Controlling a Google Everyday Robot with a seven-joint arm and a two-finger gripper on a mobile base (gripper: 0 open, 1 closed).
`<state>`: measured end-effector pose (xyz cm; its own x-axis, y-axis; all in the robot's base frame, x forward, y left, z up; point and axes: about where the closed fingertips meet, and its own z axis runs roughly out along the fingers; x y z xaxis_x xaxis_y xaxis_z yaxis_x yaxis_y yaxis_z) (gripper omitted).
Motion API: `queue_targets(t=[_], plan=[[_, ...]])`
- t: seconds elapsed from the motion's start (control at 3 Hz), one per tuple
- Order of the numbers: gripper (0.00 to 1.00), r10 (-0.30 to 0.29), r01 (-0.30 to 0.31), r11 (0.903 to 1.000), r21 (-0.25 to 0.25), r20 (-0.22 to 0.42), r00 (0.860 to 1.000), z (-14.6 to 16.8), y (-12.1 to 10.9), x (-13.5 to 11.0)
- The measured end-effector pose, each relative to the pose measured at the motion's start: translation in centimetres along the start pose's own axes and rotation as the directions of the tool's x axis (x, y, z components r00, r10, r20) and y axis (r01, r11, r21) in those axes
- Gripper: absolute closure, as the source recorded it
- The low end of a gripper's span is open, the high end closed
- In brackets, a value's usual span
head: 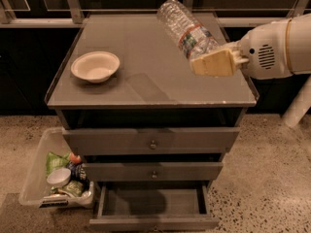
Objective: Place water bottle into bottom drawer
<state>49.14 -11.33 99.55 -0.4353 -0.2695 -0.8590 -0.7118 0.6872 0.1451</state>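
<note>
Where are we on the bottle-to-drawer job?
Done: the grey-brown bottom drawer stands open, its visible floor bare. In hand: the gripper is shut on the clear crinkled plastic water bottle, holding it tilted in the air over the right side of the grey cabinet top. Left: bring the bottle down to the drawer and release it.

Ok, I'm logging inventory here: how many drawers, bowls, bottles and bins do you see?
Drawers: 3 (top, middle, bottom drawer open)
Bowl: 1
Bottle: 1, gripped by end effector above cabinet right side
Bin: 1
Total: 6
</note>
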Motion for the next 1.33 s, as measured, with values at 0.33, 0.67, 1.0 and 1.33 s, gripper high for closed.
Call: queue_targets(t=[0.33, 0.67, 1.0, 1.33], plan=[[1.00, 0.006, -0.008, 0.9963, -0.085, -0.028, 1.000, 0.8, 1.9, 2.0], [1.00, 0.028, -0.035, 0.9771, -0.210, -0.039, 0.999, 1.5, 5.2, 6.4], [1.00, 0.090, -0.090, 0.9608, -0.262, -0.014, 0.996, 1.0, 7.8, 12.1], [1.00, 0.223, -0.214, 0.9353, -0.282, -0.001, 0.975, 1.4, 8.6, 17.9]])
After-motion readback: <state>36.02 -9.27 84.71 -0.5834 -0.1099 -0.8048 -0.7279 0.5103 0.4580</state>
